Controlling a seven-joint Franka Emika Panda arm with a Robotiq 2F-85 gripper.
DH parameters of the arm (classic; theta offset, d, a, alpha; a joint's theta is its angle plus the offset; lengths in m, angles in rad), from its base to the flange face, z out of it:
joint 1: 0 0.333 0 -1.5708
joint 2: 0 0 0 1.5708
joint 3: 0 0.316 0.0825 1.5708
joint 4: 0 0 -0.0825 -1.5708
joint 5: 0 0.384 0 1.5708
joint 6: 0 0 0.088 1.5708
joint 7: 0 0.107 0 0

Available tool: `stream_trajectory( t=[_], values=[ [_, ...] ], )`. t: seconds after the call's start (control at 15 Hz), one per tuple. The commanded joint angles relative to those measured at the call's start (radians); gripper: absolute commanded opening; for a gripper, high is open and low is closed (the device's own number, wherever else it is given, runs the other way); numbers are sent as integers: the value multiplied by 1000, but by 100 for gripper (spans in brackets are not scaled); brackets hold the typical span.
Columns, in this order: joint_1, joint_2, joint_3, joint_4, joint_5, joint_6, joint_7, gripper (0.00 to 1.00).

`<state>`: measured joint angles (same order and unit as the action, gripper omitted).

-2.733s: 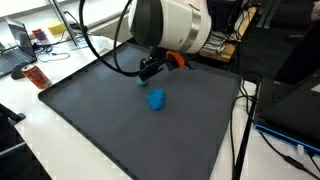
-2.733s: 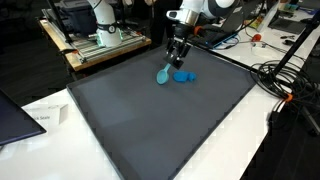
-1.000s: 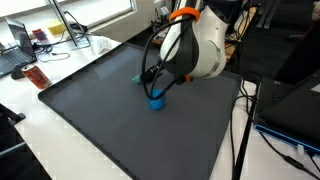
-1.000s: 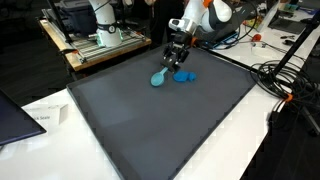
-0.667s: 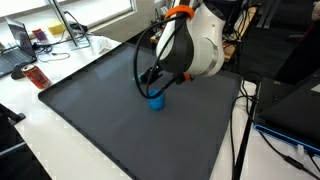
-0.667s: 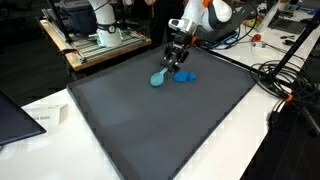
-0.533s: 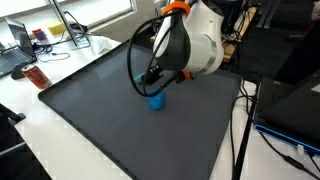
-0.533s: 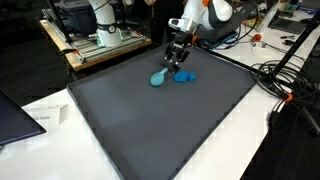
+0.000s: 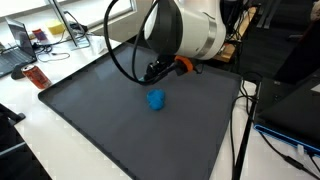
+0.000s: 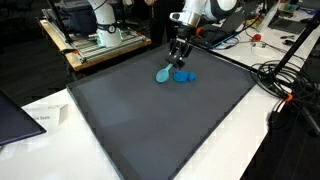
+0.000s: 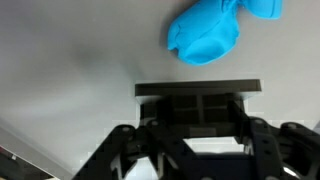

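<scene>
My gripper [image 9: 155, 71] hangs a little above the dark mat [image 9: 110, 120], just behind a blue lump [image 9: 156, 99]. In an exterior view the gripper [image 10: 179, 60] stands over two blue things lying side by side: a pale blue one [image 10: 164, 74] and a darker blue one [image 10: 184, 76]. In the wrist view the dark rectangular shape is the tips of the gripper's jaws, which are partly open on the pale blue thing's handle. Beyond it lies, at the top edge, the darker blue thing.
A laptop [image 9: 18, 40] and a red object [image 9: 35, 75] sit off the mat on the white table. Another laptop [image 10: 15, 115] and papers [image 10: 45, 118] lie near one mat corner. Cables [image 10: 278, 75] trail beside the mat's edge, and equipment [image 10: 95, 25] stands behind it.
The arm was low over the blue things and has dropped slightly and shifted a little sideways. The jaws hold the same width throughout. The pale blue thing has shifted slightly.
</scene>
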<state>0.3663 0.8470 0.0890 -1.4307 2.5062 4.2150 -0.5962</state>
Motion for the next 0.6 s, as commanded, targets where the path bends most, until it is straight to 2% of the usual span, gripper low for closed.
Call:
stream_trajectory(
  t=[0.0,0.2,0.53],
  values=[
    [-64,-55,81,-9,4,27,11,37],
    [-108,-89,127,-12,5,27,17,37],
    [-231,-132,261,-8,5,24,14,37]
  ],
)
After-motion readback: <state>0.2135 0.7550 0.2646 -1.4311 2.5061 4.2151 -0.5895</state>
